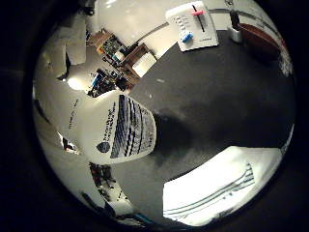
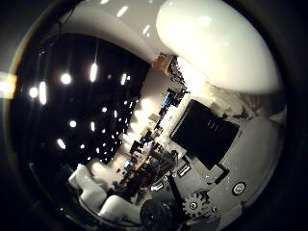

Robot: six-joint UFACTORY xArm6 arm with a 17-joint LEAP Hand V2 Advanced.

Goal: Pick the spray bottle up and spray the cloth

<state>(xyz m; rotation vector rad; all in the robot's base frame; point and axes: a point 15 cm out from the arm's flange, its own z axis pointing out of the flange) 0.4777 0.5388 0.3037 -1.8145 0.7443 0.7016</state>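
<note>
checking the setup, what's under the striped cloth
The striped cloth lies flat on the dark table. Only that surface shows around it; whatever is beneath the cloth itself is covered. The spray bottle is beside it.

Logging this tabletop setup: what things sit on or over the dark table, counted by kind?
White plastic spray bottle with a printed label: 1
White cloth with dark stripes: 1
White object with a pink and a blue part: 1
Brown wooden bowl: 1
Bottle beside the bowl: 1
Total: at least 5
</note>
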